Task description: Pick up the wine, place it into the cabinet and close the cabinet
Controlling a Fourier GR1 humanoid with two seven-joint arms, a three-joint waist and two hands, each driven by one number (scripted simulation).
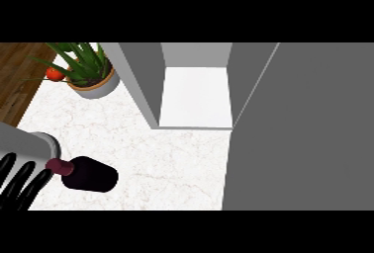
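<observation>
The left hand [22, 182] sits at the view's lower left in front of a grey, round-rimmed object, black fingers [35, 184] stretched out nearly straight and wrapped round nothing. They lie just beside the maroon neck of the wine bottle [90, 174]. The dark bottle is on the white marble counter [168, 158], well apart from the cabinet [196, 94], which stands open at the top with its grey door [306, 128] swung out to the right. A potted plant [91, 74] sits at the upper left.
</observation>
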